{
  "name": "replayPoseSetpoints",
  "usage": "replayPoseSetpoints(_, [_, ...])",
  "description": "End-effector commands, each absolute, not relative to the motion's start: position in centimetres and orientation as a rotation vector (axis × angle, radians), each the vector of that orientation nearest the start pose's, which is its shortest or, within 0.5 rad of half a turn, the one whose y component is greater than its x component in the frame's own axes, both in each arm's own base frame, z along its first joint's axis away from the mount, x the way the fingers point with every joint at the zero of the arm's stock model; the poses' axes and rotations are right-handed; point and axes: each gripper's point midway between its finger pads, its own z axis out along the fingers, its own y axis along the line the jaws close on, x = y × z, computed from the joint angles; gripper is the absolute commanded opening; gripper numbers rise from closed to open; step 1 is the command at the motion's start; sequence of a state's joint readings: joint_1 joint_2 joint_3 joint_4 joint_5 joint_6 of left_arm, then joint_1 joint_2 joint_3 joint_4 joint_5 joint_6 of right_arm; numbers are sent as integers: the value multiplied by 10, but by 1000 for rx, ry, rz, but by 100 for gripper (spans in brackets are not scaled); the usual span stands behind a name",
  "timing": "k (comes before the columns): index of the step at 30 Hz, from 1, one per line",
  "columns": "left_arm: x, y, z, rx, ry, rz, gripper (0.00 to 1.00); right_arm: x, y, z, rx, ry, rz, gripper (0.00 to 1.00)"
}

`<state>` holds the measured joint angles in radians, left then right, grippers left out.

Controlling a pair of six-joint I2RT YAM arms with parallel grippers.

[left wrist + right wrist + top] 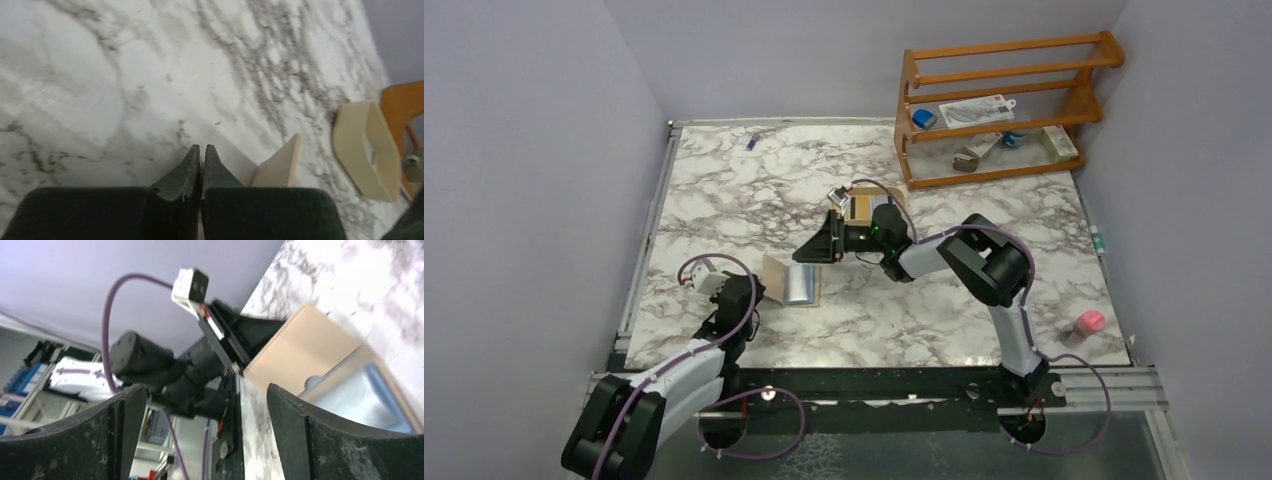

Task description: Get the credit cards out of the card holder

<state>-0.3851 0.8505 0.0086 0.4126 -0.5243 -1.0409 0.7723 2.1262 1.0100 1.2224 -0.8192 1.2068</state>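
The tan card holder [776,272] lies unfolded on the marble, one flap raised. A pale blue credit card [800,286] shows in its pocket. In the left wrist view my left gripper [201,150] is shut, a thin tan sliver of the card holder pinched between its fingers, and the raised flap [280,167] stands just to its right. From above, the left gripper [757,292] sits at the holder's left edge. My right gripper [809,252] hovers open just behind the holder. Its wrist view shows the holder [300,350] and the card [360,395] beyond its open jaws [205,392].
An oval tan tray [862,207] lies under the right arm, also in the left wrist view as the tray [367,150]. A wooden shelf [994,110] with small items stands at the back right. A pink object [1089,322] sits near the right front edge, a blue item [752,140] far back.
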Motion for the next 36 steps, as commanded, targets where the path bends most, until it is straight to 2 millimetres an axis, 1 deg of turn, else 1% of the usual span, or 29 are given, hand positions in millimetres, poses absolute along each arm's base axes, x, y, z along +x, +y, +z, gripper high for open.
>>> replayPoseSetpoints(1, [242,-16,4,-1127,1801,-178,0,247,478,117,-399,2063,1954,93])
replayPoseSetpoints(3, [237,-8,2,-1188,1796,-122,0,246,485,108,-371,2122,1937,93])
replayPoseSetpoints(5, [234,-1,4,-1241,1772,-85,0,245,488,97,-338,2178,1933,93])
replayPoseSetpoints(8, [233,1,8,-1238,1747,-96,0,241,492,83,-313,2246,1916,92])
replayPoseSetpoints(10, [230,3,8,-1238,1734,-100,0,240,493,72,-303,2324,1856,91])
replayPoseSetpoints(12, [230,4,10,-1241,1725,-100,0,242,490,64,-293,2383,1777,92])
replayPoseSetpoints(16, [231,4,13,-1236,1725,-100,0,244,481,59,-304,2449,1636,92])
replayPoseSetpoints(18, [232,2,11,-1234,1735,-101,0,243,479,56,-310,2470,1607,92])
replayPoseSetpoints(21, [232,-3,5,-1229,1767,-119,0,244,482,52,-318,2497,1603,92])
replayPoseSetpoints(24, [234,-7,1,-1248,1778,-132,0,247,487,43,-334,2546,1512,92])
replayPoseSetpoints(27, [233,-9,-3,-1267,1784,-139,0,247,493,40,-328,2572,1486,92])
replayPoseSetpoints(32, [235,-16,-2,-1295,1736,-254,0,246,499,34,-305,2638,1398,92])
replayPoseSetpoints(34, [237,-18,3,-1316,1704,-301,0,246,498,30,-259,2672,1364,92])
replayPoseSetpoints(35, [233,-17,-2,-1325,1700,-312,0,245,497,28,-231,2689,1355,92])
replayPoseSetpoints(36, [232,-19,-2,-1336,1685,-342,0,244,495,25,-200,2706,1342,92])
